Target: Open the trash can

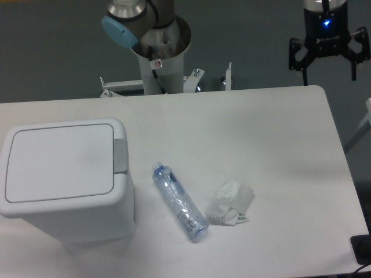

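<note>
The bin (pixel 64 179) sits at the table's near left with its lid down, well apart from the gripper (pixel 328 68) (empty, fingers spread wide) hanging past the far right corner.

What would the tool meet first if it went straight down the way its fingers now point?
Probably the table, near its far right corner. The open tool hangs above or just beyond that edge; depth is unclear, so it might miss the table. The trash can, bottle and crumpled wrapper lie well off its line.
</note>
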Motion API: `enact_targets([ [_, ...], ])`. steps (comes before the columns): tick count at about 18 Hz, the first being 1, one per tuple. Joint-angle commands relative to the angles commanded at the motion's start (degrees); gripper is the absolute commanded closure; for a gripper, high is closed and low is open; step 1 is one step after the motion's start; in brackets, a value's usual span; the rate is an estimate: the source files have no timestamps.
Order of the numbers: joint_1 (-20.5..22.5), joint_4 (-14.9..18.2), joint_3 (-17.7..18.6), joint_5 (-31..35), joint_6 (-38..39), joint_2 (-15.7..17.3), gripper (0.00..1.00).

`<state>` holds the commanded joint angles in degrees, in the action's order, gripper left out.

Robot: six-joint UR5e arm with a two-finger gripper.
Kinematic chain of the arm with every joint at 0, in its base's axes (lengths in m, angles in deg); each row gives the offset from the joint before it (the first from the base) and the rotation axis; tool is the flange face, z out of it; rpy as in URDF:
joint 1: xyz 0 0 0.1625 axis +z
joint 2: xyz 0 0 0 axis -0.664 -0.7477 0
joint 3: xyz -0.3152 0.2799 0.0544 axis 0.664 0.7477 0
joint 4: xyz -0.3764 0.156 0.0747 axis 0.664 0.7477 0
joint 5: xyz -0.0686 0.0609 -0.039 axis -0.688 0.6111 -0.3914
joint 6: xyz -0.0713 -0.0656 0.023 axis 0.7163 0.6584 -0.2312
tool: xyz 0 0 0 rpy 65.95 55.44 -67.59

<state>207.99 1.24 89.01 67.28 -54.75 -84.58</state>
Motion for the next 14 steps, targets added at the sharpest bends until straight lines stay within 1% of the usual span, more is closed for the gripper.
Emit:
enact_targets([
  [7, -0.09, 0.00, -0.62, -1.23, 0.78, -0.09, 0.00],
  [8, -0.17, 0.00, -0.96, -1.14, 3.49, -0.52, 0.00],
  [10, -1.05, 0.00, -1.75, -1.14, 12.44, -1.23, 0.00],
  [13, -6.92, 0.17, -4.56, -0.36, 20.54, -3.51, 0.00],
  [14, -7.99, 0.26, -5.01, -0.18, 23.52, -3.86, 0.00],
])
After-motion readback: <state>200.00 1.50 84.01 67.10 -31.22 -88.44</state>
